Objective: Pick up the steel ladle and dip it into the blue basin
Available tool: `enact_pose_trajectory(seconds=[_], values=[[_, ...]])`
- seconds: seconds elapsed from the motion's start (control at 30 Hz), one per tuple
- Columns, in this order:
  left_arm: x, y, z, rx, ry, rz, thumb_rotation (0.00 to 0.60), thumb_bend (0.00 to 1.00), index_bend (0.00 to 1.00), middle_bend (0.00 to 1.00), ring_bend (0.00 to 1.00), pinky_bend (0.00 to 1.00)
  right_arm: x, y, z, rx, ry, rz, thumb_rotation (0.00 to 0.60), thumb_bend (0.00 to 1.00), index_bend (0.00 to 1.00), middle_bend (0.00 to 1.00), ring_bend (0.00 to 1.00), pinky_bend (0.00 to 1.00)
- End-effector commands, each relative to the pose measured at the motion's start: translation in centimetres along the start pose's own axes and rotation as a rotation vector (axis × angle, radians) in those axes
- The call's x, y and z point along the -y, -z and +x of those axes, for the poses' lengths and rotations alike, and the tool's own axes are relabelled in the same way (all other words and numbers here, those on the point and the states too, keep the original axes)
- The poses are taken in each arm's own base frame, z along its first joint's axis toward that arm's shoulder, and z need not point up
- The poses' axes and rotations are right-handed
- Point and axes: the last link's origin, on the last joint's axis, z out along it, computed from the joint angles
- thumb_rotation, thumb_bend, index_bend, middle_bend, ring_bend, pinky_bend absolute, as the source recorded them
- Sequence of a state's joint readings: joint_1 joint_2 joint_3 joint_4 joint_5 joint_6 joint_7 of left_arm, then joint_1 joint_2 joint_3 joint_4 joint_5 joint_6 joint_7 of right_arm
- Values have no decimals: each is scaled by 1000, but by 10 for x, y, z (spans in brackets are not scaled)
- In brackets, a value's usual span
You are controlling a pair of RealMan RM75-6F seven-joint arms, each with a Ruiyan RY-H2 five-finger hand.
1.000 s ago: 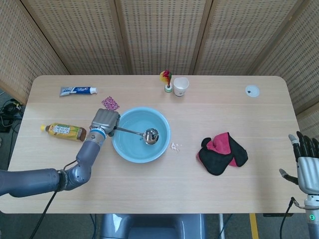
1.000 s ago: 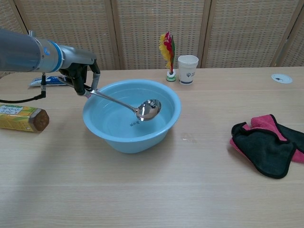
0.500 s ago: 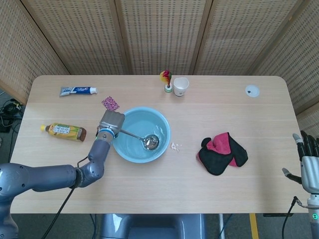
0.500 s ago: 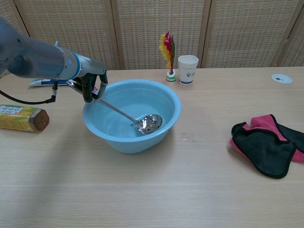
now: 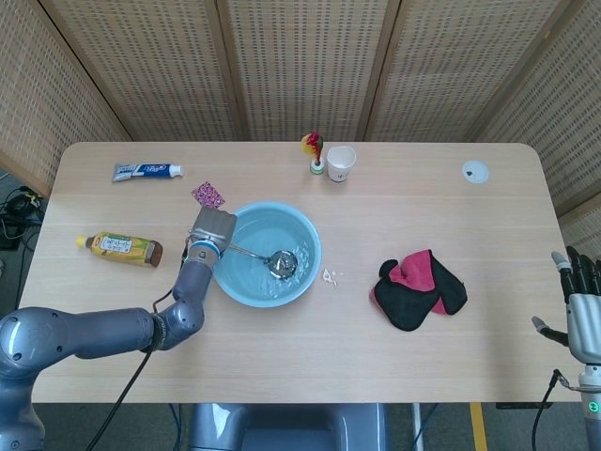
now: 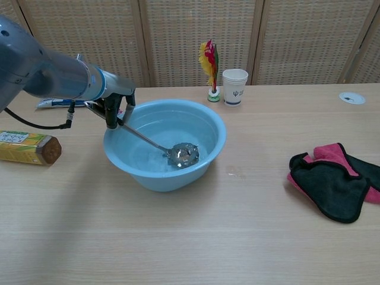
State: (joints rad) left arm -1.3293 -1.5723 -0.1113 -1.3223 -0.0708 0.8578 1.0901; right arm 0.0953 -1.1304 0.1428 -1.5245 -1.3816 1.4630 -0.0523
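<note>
Lowered since a second ago, the ladle now rests its bowl on the basin floor, down and right of the left hand. That hand grips the handle's end. Stiff, light, slippery steel: a firm hold near the end probably suits.

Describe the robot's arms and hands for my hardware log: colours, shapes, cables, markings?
The left arm is a smooth grey tube with a blue ring before a paler grey wrist; a thin black cable runs along it. The left hand has a boxy light-grey back with dark fingers. The right hand has a similar silvery body, black fingers, a black cable and a small green light below the wrist.
</note>
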Motion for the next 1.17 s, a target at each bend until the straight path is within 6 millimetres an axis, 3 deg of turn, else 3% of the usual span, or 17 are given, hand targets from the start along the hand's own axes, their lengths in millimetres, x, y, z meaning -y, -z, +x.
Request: enact_pose_trajectory(seconds=[0.03, 0.4, 1.17], values=[[4, 2, 5, -10, 27, -10, 600, 620, 770, 945, 897, 1000, 0, 0, -1, 3, 0, 1, 600, 0, 0, 0, 0, 0], [17, 20, 28, -30, 79, -19, 600, 622, 784, 944, 897, 1000, 1, 0, -1, 2, 1, 1, 600, 0, 0, 0, 0, 0], [24, 68, 81, 76, 135, 15, 600, 642, 786, 942, 897, 1000, 2, 1, 0, -3, 1, 4, 600, 0, 0, 0, 0, 0]])
